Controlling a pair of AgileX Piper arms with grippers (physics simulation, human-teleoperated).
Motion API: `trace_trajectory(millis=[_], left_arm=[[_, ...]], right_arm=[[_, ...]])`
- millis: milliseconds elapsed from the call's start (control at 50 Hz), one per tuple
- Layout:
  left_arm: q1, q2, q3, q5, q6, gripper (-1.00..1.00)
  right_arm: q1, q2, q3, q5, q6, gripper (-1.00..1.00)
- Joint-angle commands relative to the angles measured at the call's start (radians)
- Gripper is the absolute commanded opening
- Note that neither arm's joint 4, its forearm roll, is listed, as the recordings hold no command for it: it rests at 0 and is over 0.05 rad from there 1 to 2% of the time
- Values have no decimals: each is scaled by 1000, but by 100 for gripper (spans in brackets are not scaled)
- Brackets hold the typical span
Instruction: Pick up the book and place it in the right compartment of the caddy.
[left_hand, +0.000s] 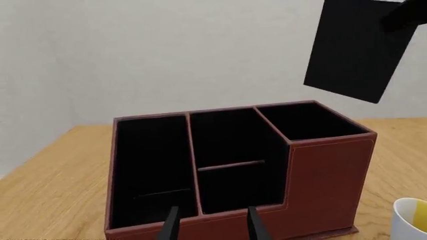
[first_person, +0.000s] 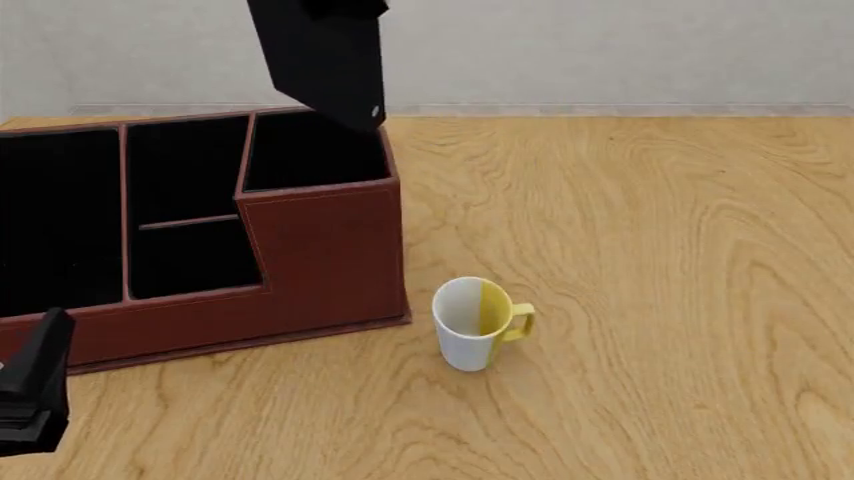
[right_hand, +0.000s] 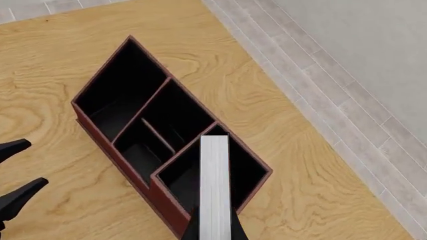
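Book (first_person: 324, 55) tilted above right compartment (first_person: 314, 150) (no contact).

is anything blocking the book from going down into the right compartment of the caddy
Nothing visible does. The book hangs tilted in the right gripper above the right compartment, whose black well shows nothing inside. The mug stands on the table in front of the caddy, and the left gripper sits low at its front.
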Motion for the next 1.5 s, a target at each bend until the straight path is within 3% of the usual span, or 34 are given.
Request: trace_trajectory(millis=[20, 200, 480, 1500], left_arm=[[17, 0, 1, 4, 2, 100], [31, 0, 0, 11, 7, 100], [37, 0, 1, 26, 13, 100], [42, 0, 1, 56, 25, 100]], right_arm=[[-17, 74, -94, 1, 30, -100], [-25, 111, -109, -20, 43, -100], [-15, 109, -5, -108, 78, -100], [-24, 139, 175, -281, 132, -100]])
